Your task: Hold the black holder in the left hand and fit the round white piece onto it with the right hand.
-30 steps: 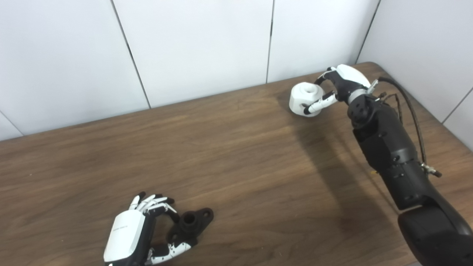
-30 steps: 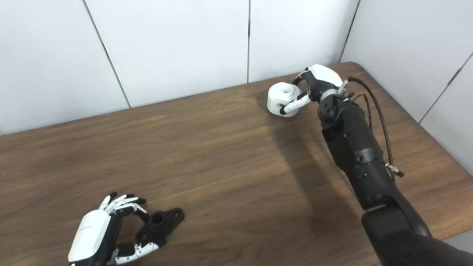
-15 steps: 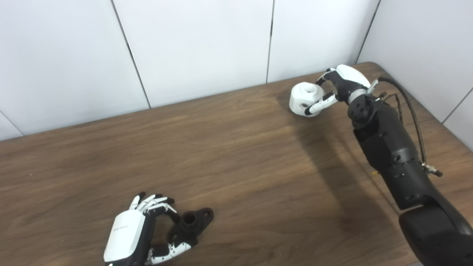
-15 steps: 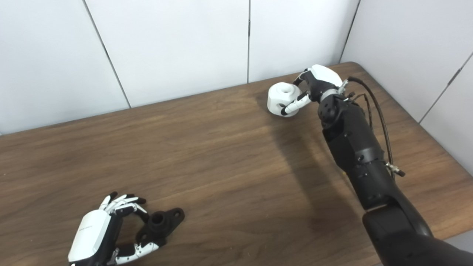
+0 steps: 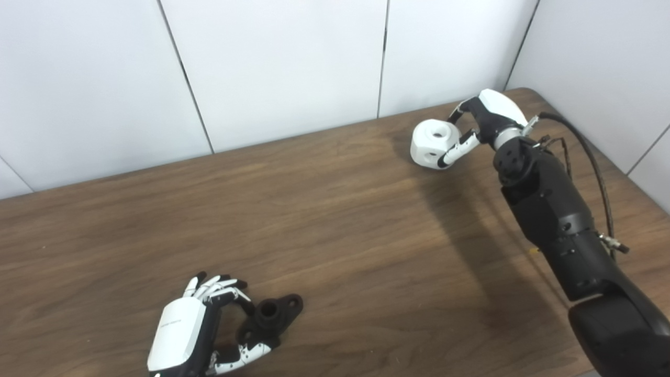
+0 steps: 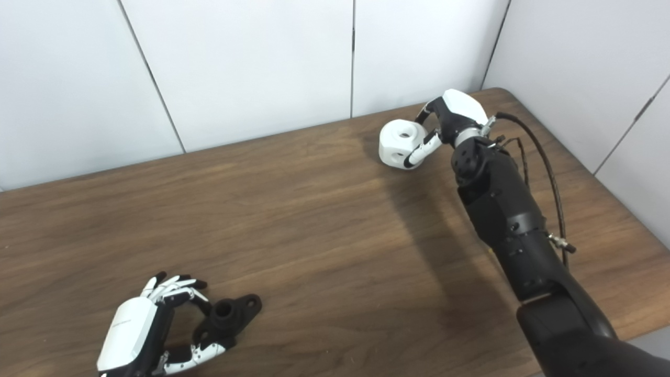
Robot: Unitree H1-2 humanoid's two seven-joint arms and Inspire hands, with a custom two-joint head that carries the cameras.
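Note:
The black holder point(image 5: 272, 315), a flanged piece with an upright tube, lies on the table near the front left. My left hand point(image 5: 196, 329) curls around its left side, fingers and thumb touching it. At the far right, my right hand point(image 5: 479, 123) is shut on the round white piece point(image 5: 432, 143), a chunky white block with holes in its faces, tilted and lifted just off the wood. In the right eye view, the white piece point(image 6: 400, 142) and the holder point(image 6: 229, 315) stand far apart.
The brown wooden table point(image 5: 335, 230) runs back to white wall panels point(image 5: 282, 63). Its right edge and rounded far corner point(image 5: 534, 94) lie close to my right arm point(image 5: 555, 225), which carries a loose black cable point(image 5: 591, 162).
My right hand has lifted the white piece slightly and tipped it, so its top hole now faces more toward the camera. The left hand and the holder have not moved.

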